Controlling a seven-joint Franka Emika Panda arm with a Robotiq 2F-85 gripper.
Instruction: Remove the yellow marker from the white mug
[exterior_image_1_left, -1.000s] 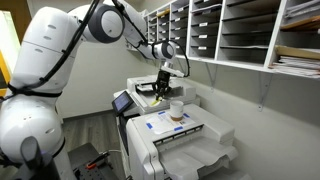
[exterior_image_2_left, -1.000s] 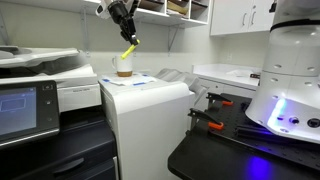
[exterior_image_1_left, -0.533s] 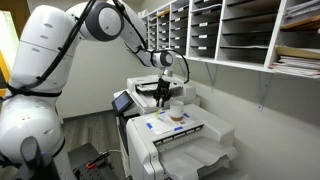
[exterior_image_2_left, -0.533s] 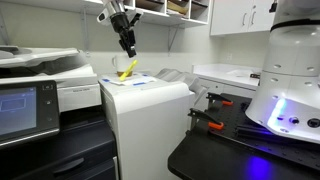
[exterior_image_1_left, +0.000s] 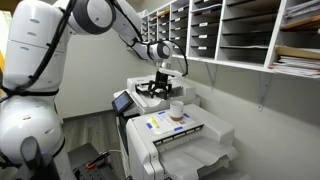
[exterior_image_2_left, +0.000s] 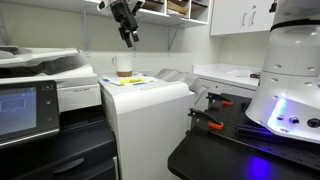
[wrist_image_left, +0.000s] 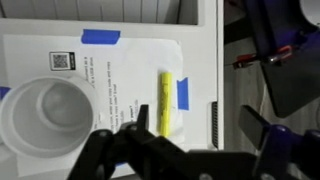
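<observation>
The large white office printer (exterior_image_1_left: 190, 140) gives the flat surface where everything lies. On its top a white printed paper sheet (wrist_image_left: 110, 65) is fixed with strips of blue tape (wrist_image_left: 100, 37). The small white cylindrical mug (wrist_image_left: 48, 112) stands upright on the sheet, and in the wrist view it looks empty. The slim yellow marker (wrist_image_left: 166, 100) is outside the mug. It lies flat on the sheet near the mug but apart from it, close to the sheet's edge and to a second piece of tape.

The black gripper (exterior_image_2_left: 129, 40) hangs above the surface, well clear of the mug, with its jaws spread wide and nothing between them.

I judge that the removal itself is done and only the retreat is left. To do it well, the arm should rise straight up, without a sideways swing toward the mug. It is also good to check that the round marker rests quietly and does not roll to the printer's edge.
</observation>
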